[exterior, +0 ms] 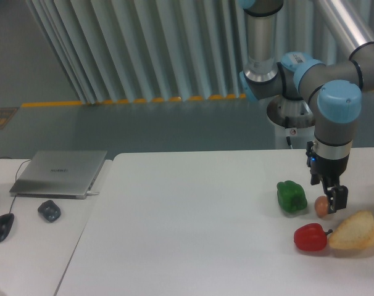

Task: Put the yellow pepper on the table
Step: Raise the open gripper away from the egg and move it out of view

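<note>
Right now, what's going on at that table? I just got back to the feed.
The arm's claw hangs well above the right end of the white table, where a small brown egg lies. A green pepper, a red pepper and a bread piece lie close by. No yellow pepper shows, and the claw isn't gripping anything.

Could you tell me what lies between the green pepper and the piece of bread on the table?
In the camera view, the small brown egg sits between the green pepper and the bread piece, with the gripper well above the table.
</note>
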Controlling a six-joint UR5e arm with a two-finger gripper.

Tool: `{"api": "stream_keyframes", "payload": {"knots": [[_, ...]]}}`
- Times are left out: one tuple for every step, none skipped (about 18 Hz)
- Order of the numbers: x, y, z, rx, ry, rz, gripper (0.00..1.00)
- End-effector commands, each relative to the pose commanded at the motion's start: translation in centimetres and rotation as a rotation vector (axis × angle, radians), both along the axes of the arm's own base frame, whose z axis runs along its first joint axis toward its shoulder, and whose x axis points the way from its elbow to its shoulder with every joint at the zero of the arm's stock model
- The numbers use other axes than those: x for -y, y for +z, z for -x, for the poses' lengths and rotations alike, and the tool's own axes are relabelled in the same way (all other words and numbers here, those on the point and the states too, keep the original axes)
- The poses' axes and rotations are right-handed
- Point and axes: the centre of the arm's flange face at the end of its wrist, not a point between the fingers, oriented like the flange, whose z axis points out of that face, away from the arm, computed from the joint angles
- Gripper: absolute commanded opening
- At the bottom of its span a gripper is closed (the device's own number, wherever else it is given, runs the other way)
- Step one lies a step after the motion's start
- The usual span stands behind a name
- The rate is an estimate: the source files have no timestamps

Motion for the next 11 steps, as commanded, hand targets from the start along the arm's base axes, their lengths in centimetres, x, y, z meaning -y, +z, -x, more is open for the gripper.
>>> {"api": "stream_keyframes", "payload": {"knots": [[0.0, -0.1, 0.0, -0.001, 0.000, -0.001, 1.00], [-0.1, 0.3, 0.2, -0.003, 0.003, -0.006, 1.00], [0.1, 0.5, 0.6, -0.006, 0.008, -0.007, 1.00], [0.3, 0.6, 0.9, -0.011, 0.012, -0.006, 1.00], [0.7, 0.5, 1.4, -0.010, 0.024, -0.005, 1.00], [1.3, 0.5, 2.2, -0.009, 0.038, -0.008, 1.00], [1.4, 0.6, 2.4, -0.013, 0.043, -0.011, 1.00], [1.1, 0.6, 2.8, -0.038, 0.043, -0.028, 1.00], [0.9, 0.2, 2.9, -0.051, 0.046, -0.041, 1.00], [0.8, 0.0, 3.1, -0.073, 0.048, -0.056, 1.00], [1.1, -0.8, 3.0, -0.077, 0.058, -0.062, 1.00]]}}
